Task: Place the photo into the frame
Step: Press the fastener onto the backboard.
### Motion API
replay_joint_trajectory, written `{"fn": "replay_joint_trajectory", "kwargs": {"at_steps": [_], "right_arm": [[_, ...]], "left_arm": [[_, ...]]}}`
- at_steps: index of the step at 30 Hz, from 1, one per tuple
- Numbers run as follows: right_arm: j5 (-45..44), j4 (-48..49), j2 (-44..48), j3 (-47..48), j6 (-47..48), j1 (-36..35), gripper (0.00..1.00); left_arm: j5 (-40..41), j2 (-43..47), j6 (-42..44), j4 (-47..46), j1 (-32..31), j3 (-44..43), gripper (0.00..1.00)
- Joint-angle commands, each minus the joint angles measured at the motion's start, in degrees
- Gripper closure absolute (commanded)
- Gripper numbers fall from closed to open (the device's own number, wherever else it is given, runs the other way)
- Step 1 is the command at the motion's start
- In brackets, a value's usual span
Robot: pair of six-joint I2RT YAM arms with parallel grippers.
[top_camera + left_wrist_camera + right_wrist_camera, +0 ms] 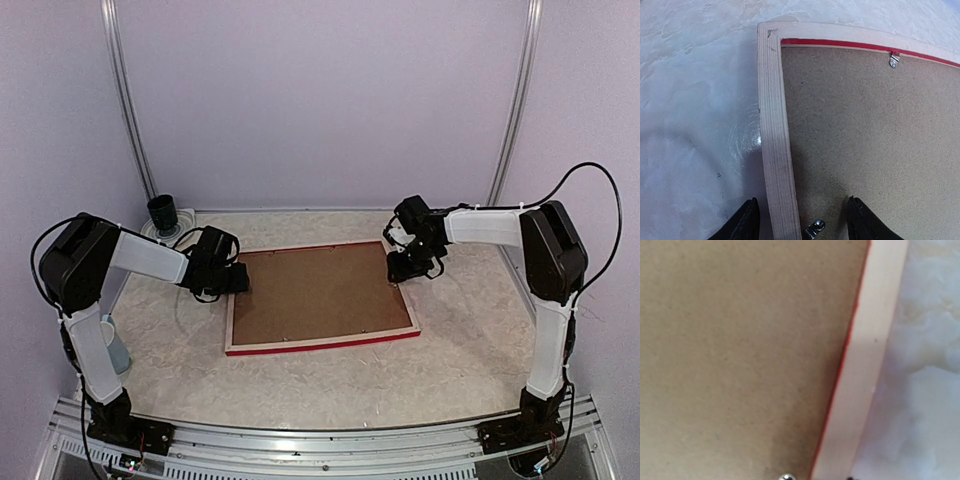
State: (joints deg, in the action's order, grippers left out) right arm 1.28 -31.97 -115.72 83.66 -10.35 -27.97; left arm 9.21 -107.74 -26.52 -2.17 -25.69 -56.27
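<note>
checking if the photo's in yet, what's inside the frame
A brown backing board fills the frame, with small metal clips at its edge. Anything under the board, the photo included, is covered and cannot be seen.

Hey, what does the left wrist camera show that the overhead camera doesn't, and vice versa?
Only left wrist: two metal clips on the frame's inner edge, and the left pincer open astride a rail. Only overhead: both arms, a dark cup at the far left, the frame's whole outline. Both: the frame lying back up on the table, brown backing board inside.
</note>
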Motion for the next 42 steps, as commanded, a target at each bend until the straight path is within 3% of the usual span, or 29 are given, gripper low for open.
{"fn": "replay_joint_trajectory", "kwargs": {"at_steps": [1, 17, 27, 42], "right_arm": [[1.8, -1.9, -0.3, 0.8, 1.1, -0.1, 0.61], [-2.9, -4.0, -4.6, 2.1, 3.3, -0.1, 0.55], [-5.8, -3.0, -1.9, 0.9, 2.9, 0.1, 0.48], [-2.1, -5.7, -2.9, 0.0, 6.3, 0.5, 0.64]], "left_arm": [[-0.3, -0.2, 0.3, -0.6, 0.2, 0.7, 0.41], [-0.5, -0.4, 0.4, -0.5, 0.2, 0.5, 0.41], [-0.4, -0.4, 0.4, -0.6, 0.2, 0.5, 0.41], [-0.3, 0.0, 0.6, -0.4, 0.3, 0.3, 0.41]]}}
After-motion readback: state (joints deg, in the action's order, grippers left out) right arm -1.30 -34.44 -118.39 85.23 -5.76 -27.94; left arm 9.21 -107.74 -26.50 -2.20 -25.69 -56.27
